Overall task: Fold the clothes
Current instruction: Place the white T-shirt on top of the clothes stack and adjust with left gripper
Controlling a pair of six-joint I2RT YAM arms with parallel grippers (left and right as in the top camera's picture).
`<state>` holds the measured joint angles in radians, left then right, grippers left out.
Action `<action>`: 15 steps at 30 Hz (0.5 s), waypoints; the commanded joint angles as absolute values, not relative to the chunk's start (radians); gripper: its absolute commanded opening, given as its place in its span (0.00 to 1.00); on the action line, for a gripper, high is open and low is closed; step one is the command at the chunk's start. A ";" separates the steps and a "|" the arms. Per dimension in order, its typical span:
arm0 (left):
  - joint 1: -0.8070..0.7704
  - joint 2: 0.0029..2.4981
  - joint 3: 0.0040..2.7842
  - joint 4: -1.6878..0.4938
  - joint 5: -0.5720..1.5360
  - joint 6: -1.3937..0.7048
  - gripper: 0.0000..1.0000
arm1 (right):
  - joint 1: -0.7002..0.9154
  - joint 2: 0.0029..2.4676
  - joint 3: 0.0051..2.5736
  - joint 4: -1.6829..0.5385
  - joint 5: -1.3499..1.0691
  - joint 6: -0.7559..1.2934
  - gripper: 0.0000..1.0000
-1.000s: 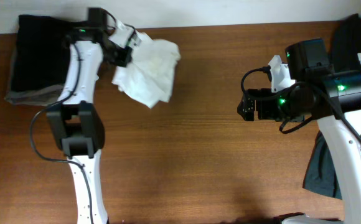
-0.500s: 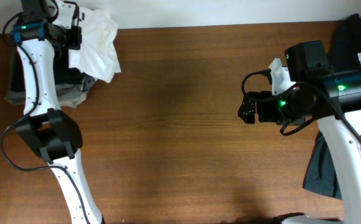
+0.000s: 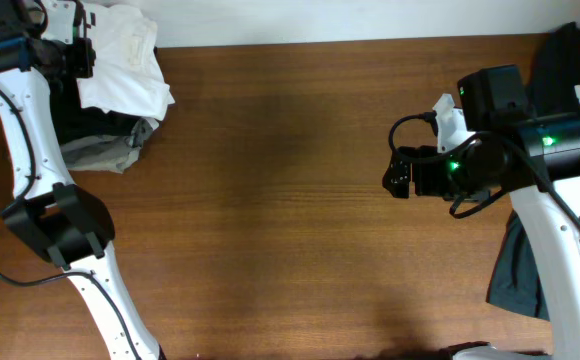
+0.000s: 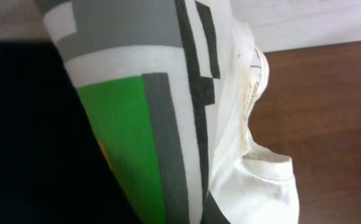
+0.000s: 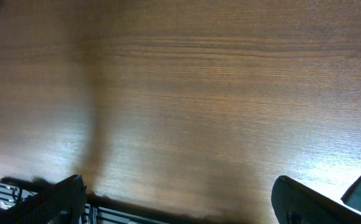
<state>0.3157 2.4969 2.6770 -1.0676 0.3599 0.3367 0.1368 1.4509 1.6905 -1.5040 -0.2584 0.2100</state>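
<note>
Crumpled white cotton T-shirt (image 3: 120,70) clamped in left jaws, hanging over dark-and-grey garment pile (image 3: 110,152) at far-left corner of brown wooden surface (image 3: 270,200). Right jaws wide, empty, well apart from shirt.

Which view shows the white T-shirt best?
Overhead: most of the crumpled white T-shirt shows at the table's far-left corner, at the left gripper. Left wrist catches a large close-up of only part of it, with green-and-grey print. Right wrist shows just table.

The left arm (image 3: 22,135) reaches from the near edge up to the far left corner; the left claw (image 3: 80,48) is clamped on the white T-shirt (image 3: 125,65); the right arm (image 3: 560,225) bends inward over the right side; the right claw (image 3: 398,172) points left, its fingers (image 5: 59,198) spread wide apart.
</note>
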 commanded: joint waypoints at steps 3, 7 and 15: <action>0.340 2.500 2.759 -1.074 0.382 0.331 0.01 | 0.130 1.433 1.701 -1.520 -0.249 0.218 0.99; 0.385 2.503 2.759 -1.069 0.370 0.362 0.01 | 0.130 1.433 1.701 -1.522 -0.249 0.218 0.98; 0.418 2.504 2.759 -1.036 0.370 0.383 0.01 | 0.130 1.433 1.701 -1.534 -0.249 0.218 0.99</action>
